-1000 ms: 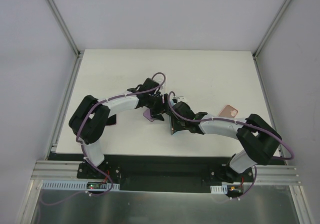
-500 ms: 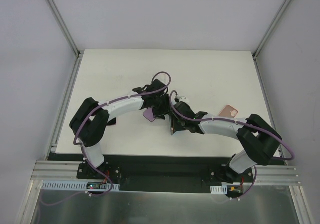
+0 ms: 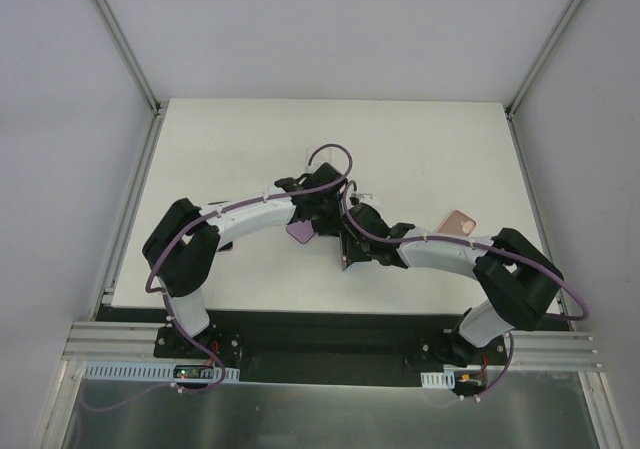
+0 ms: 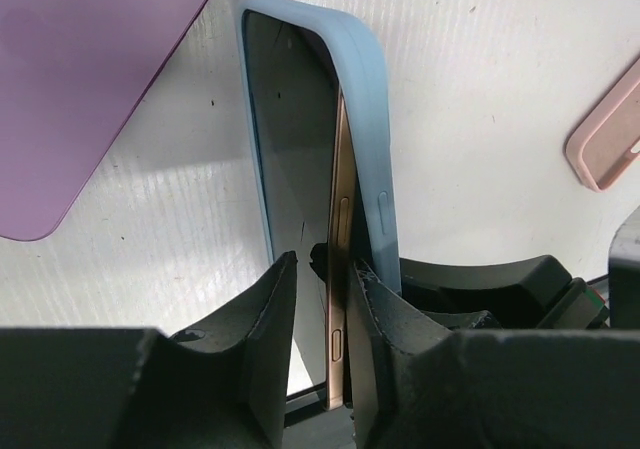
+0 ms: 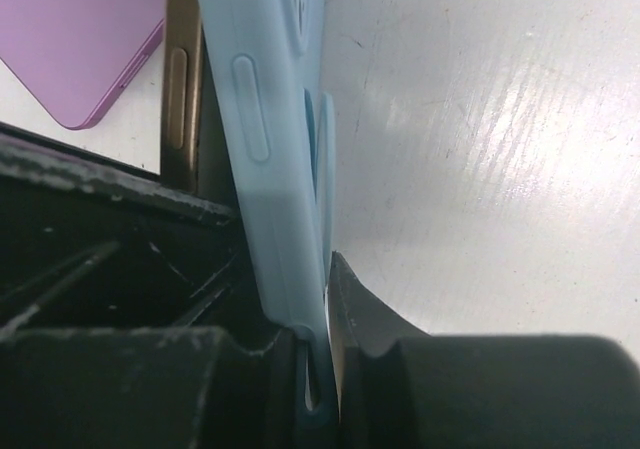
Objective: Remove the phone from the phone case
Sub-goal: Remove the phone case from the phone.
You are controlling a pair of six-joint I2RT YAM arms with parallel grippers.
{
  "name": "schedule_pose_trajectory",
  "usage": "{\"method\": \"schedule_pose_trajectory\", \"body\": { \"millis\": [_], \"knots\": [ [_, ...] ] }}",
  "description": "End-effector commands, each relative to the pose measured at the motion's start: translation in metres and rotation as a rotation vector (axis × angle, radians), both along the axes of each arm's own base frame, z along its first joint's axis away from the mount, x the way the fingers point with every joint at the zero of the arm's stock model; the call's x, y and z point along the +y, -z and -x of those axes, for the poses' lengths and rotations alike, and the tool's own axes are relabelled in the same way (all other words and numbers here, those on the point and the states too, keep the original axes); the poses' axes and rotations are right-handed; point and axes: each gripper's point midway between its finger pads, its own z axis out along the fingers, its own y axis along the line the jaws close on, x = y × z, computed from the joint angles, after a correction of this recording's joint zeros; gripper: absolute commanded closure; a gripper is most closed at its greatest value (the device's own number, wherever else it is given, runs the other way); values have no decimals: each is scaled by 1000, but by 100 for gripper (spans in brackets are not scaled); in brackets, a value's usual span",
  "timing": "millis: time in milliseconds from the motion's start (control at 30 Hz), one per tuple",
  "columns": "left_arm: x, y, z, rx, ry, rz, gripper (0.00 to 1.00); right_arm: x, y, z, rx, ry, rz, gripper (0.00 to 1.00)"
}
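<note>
A light blue phone case point(image 4: 365, 89) stands on its long edge on the white table, and the gold-rimmed phone point(image 4: 340, 229) is tilted partly out of it at the near end. My right gripper point(image 5: 318, 359) is shut on the case's point(image 5: 260, 119) rim; the phone's gold side point(image 5: 180, 89) shows just left of it. My left gripper point(image 4: 325, 309) straddles the phone's edge. Its right finger point(image 4: 380, 319) sits between phone and case, while its left finger point(image 4: 265, 319) stands a slim gap off the screen. In the top view both grippers point(image 3: 325, 209) point(image 3: 352, 241) meet at mid-table.
A purple phone point(image 3: 300, 231) lies flat just left of the grippers. A pink case point(image 3: 460, 223) lies to the right, near the right arm's elbow. A dark flat object point(image 3: 224, 243) is partly hidden under the left arm. White walls enclose the table.
My left gripper has turned nearly in place, and its jaws have narrowed around the phone's edge. The right gripper has kept its hold and place.
</note>
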Motion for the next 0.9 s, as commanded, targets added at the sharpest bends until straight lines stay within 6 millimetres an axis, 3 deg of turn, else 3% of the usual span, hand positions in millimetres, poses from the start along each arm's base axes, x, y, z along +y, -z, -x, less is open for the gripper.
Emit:
{"method": "schedule_pose_trajectory", "body": {
  "millis": [0,200,333,867],
  "knots": [
    [92,78,20,58,-77,-449,79,12,-12,20,6,-116,13,99],
    [122,84,35,75,-102,-519,84,2,-10,19,4,-63,22,99],
    [132,86,41,90,-105,-530,100,-7,-11,16,-8,2,22,99],
    [156,76,42,75,-2,-563,100,-54,-24,9,-55,87,-31,99]
  ]
}}
